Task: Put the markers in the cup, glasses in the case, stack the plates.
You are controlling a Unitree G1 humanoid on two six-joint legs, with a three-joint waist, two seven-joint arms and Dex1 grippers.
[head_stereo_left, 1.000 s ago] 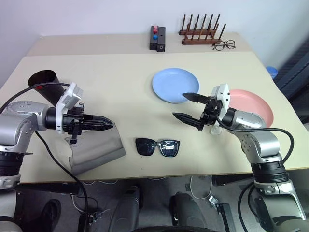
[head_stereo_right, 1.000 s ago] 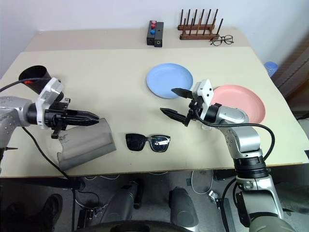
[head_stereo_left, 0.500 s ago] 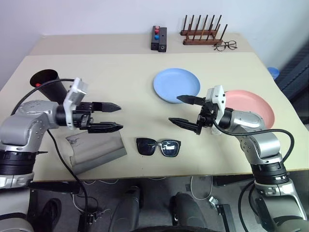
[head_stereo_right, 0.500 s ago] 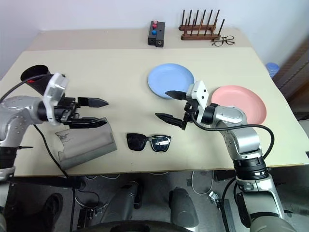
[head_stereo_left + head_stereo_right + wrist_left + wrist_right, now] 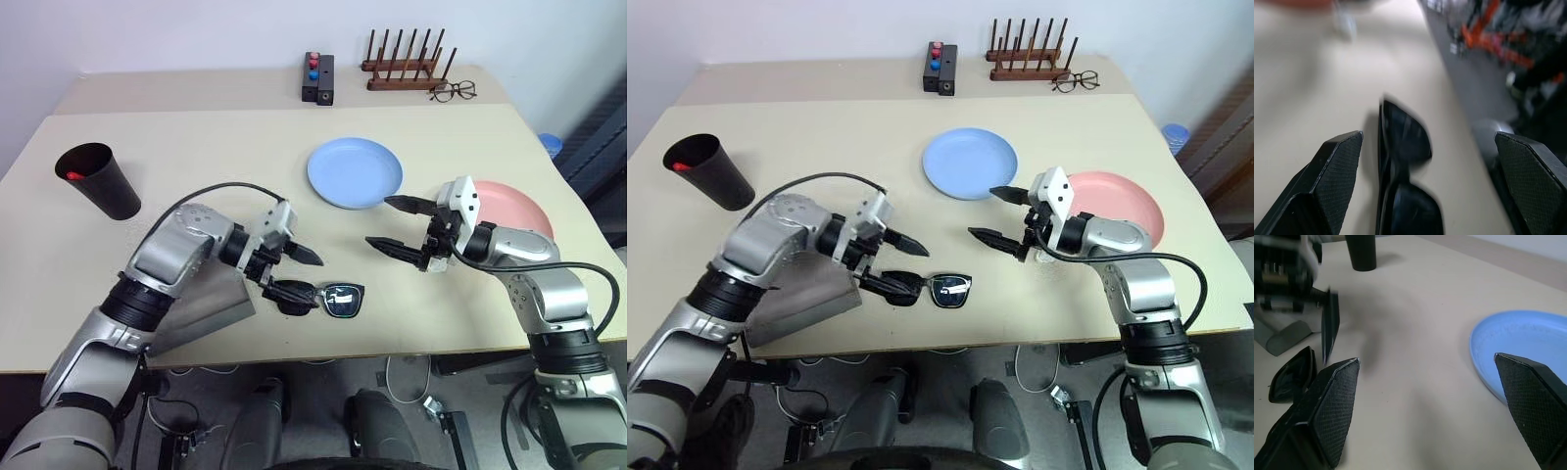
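Sunglasses (image 5: 320,297) sit near the front edge of the tabletop (image 5: 216,166), and they're the landmark for everything else. No brand, label or writing can be read on them or on anything nearby. Left gripper (image 5: 299,272) is right over their left lens, jaws spread wide, one finger above and behind the frame, the other low at the lens; whether it touches the frame can't be told. In the left wrist view the sunglasses (image 5: 1403,183) lie between the two open fingers (image 5: 1332,181), nothing pinched. Right gripper (image 5: 400,225) hovers to the right of the sunglasses and a little behind them, jaws also spread, holding nothing.

Grey case (image 5: 201,311) lies just left of the sunglasses, partly under the left arm. Dark cup (image 5: 100,180) stands well to the left of the sunglasses and further back, upright, with a red marker end (image 5: 74,175) showing inside its rim. Blue plate (image 5: 354,172) lies behind the sunglasses; pink plate (image 5: 517,210) lies to their right, beyond the right gripper, the two plates apart and unstacked.

Far behind the sunglasses, by the wall: a black box (image 5: 318,79) with red and blue buttons, a wooden peg rack (image 5: 407,67), and wire-framed spectacles (image 5: 453,92)
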